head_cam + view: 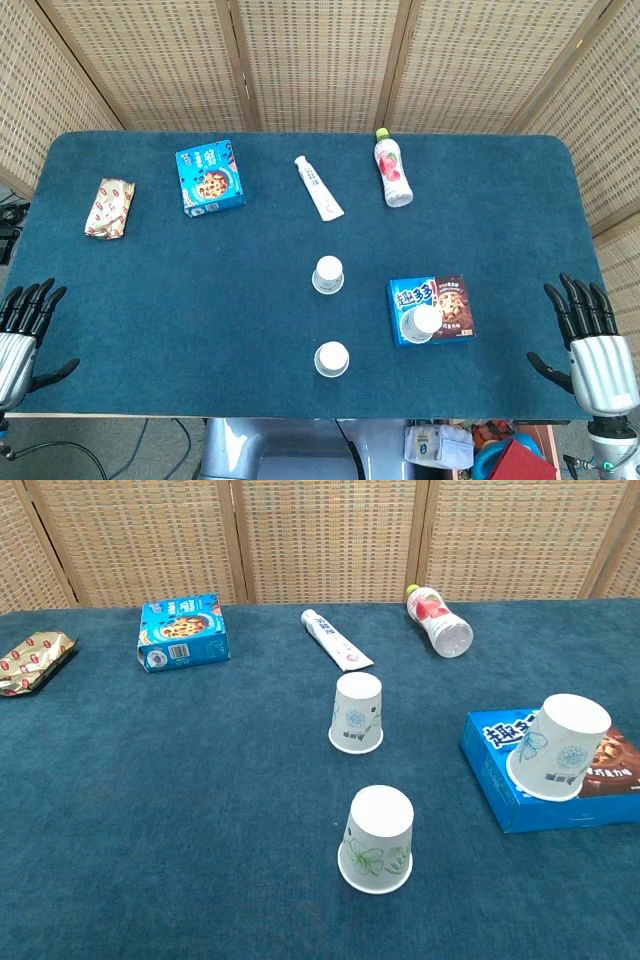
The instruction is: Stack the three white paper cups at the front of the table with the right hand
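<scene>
covering table (200, 300): blue cloth; wicker screens (320, 60) behind; left hand (22, 335), right hand (590, 350) spread wide, empty.

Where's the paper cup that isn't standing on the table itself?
It stands upside down on the blue cookie box at the front right: paper cup, right of the other two cups.

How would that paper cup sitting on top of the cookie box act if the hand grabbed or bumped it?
The paper cup looks thin-walled and empty, so it is probably very light and would likely crumple under a firm squeeze. It stands upside down on the cookie box, near the box's left edge, so a nudge might slide it off. If tipped, its tapered shape would probably roll in a curve.
</scene>
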Tool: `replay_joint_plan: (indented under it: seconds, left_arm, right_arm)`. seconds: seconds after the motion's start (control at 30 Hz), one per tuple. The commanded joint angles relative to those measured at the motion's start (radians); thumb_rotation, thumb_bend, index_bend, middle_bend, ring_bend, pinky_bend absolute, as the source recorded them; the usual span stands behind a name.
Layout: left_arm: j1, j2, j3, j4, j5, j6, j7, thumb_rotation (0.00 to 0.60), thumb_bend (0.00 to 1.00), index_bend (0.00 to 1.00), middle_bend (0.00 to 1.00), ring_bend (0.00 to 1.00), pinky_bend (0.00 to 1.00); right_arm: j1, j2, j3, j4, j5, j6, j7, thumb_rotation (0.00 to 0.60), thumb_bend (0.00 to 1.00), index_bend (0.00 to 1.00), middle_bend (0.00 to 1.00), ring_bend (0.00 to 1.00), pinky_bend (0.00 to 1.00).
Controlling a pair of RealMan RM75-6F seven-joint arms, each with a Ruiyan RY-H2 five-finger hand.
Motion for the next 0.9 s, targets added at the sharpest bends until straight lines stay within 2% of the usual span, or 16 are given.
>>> replay_joint_plan:
  seconds: [0.03, 0.2, 0.33, 0.4, 0.5, 0.7, 0.8, 0.9]
  left_arm:
    - [0.0, 0.004, 0.0, 0.001, -0.004, -0.003, -0.007, 0.6, 0.13, 0.0, 0.0, 0.0, 0.0]
    - [-0.001, 0.009, 0.001, -0.002, -0.01, -0.011, -0.019, 0.6, 0.13, 0.0, 0.0, 0.0, 0.0]
    - [0.0, 0.007, -0.004, -0.005, -0.017, -0.011, -0.015, 0.6, 0.13, 0.0, 0.0, 0.0, 0.0]
    - [-0.001, 0.007, -0.005, -0.008, -0.021, -0.014, -0.009, 0.6, 0.13, 0.0, 0.0, 0.0, 0.0]
    - [-0.004, 0.004, -0.01, -0.01, -0.031, -0.021, -0.001, 0.6, 0.13, 0.0, 0.0, 0.0, 0.0]
    - [-0.016, 0.001, -0.023, -0.012, -0.07, -0.056, 0.007, 0.6, 0.13, 0.0, 0.0, 0.0, 0.0]
    - [-0.024, 0.003, -0.034, -0.011, -0.097, -0.078, 0.002, 0.6, 0.13, 0.0, 0.0, 0.0, 0.0]
    - [-0.027, 0.003, -0.036, -0.012, -0.103, -0.085, 0.003, 0.6, 0.13, 0.0, 0.0, 0.0, 0.0]
  right_arm:
    - [0.001, 0.007, -0.009, -0.01, -0.009, -0.008, -0.003, 0.6, 0.0, 0.04, 0.0, 0.0, 0.0]
    - [0.017, 0.016, -0.024, -0.023, -0.027, -0.045, 0.003, 0.6, 0.0, 0.04, 0.0, 0.0, 0.0]
    - [0.081, 0.031, -0.022, -0.044, -0.059, -0.126, 0.033, 0.6, 0.0, 0.04, 0.01, 0.0, 0.0]
    - [0.129, 0.045, -0.015, -0.061, -0.082, -0.178, 0.049, 0.6, 0.0, 0.08, 0.05, 0.0, 0.01]
    - [0.193, 0.054, -0.007, -0.086, -0.092, -0.258, 0.089, 0.6, 0.0, 0.13, 0.13, 0.02, 0.08]
    - [0.297, 0.056, 0.005, -0.116, -0.046, -0.423, 0.166, 0.6, 0.0, 0.2, 0.24, 0.13, 0.21]
    - [0.352, 0.013, 0.015, -0.102, 0.004, -0.522, 0.146, 0.6, 0.02, 0.22, 0.26, 0.15, 0.23]
    - [0.369, -0.006, 0.018, -0.095, 0.032, -0.554, 0.135, 0.6, 0.05, 0.22, 0.27, 0.16, 0.24]
